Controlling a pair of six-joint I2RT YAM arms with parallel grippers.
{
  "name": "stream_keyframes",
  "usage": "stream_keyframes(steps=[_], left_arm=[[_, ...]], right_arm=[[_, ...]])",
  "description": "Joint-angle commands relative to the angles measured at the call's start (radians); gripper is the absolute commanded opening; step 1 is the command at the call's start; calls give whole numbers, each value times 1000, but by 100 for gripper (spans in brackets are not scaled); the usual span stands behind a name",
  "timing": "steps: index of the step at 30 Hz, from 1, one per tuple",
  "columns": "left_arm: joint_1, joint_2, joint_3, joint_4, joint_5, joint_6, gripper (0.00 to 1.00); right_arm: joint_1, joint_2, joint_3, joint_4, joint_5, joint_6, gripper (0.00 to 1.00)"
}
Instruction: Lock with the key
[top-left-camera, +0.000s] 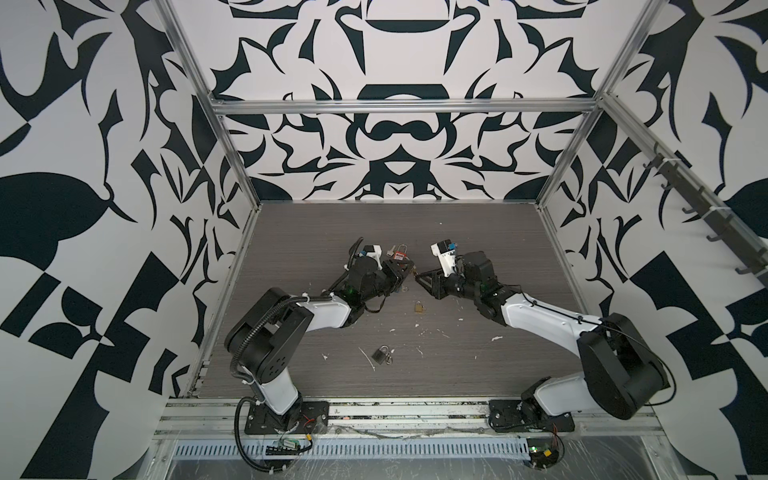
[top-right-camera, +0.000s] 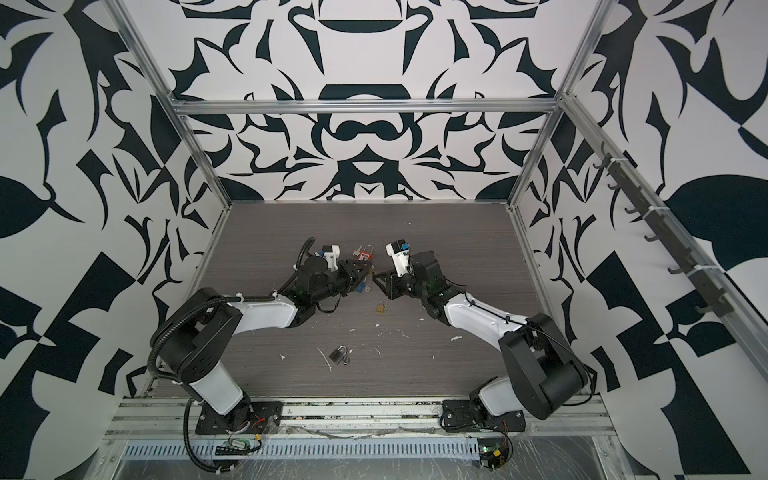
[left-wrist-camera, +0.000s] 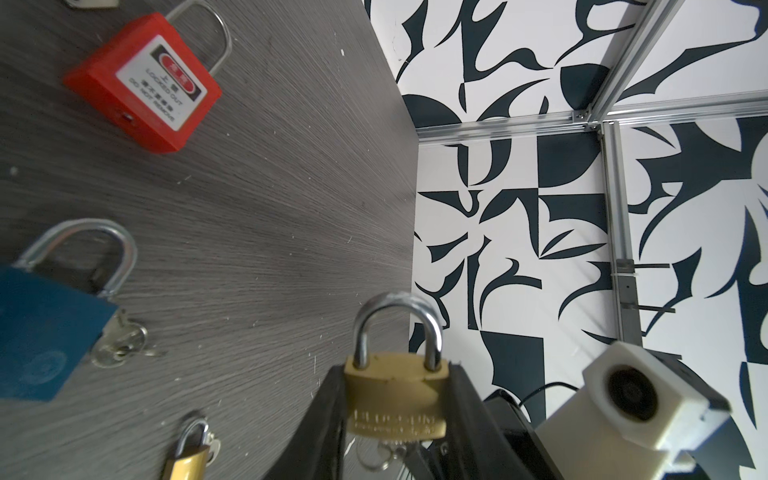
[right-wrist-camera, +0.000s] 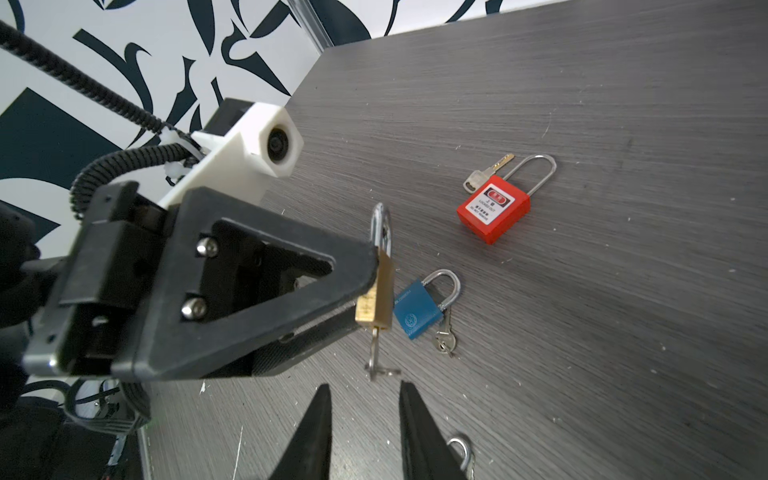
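A small brass padlock (left-wrist-camera: 395, 399) is held up off the table, my left gripper (left-wrist-camera: 397, 370) shut on its body from both sides. Both legs of its steel shackle sit in the body. A key (right-wrist-camera: 375, 353) with a ring sticks out of the underside of the padlock (right-wrist-camera: 376, 299) and hangs free. My right gripper (right-wrist-camera: 365, 386) is open, its two fingertips just short of the key's head with nothing between them. In both top views the two grippers meet tip to tip above the middle of the table, left gripper (top-left-camera: 405, 270) and right gripper (top-left-camera: 419, 276).
On the grey table lie a red padlock (right-wrist-camera: 494, 212) with a loose key (right-wrist-camera: 486, 170) beside it, a blue padlock (right-wrist-camera: 417, 309) with its keys beside it, another brass padlock (top-left-camera: 419, 307) and a dark padlock (top-left-camera: 380, 354) nearer the front. Patterned walls enclose the table.
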Motion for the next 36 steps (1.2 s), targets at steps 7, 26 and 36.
stream_keyframes(steps=[7,26,36], left_arm=[[-5,-12,22,9,8,11,0],[-7,-11,16,7,12,11,0],[-7,-13,26,-14,14,17,0]], right_arm=[[6,1,51,47,-19,-2,21],[9,39,61,64,-30,13,9],[10,38,55,60,-41,12,0]])
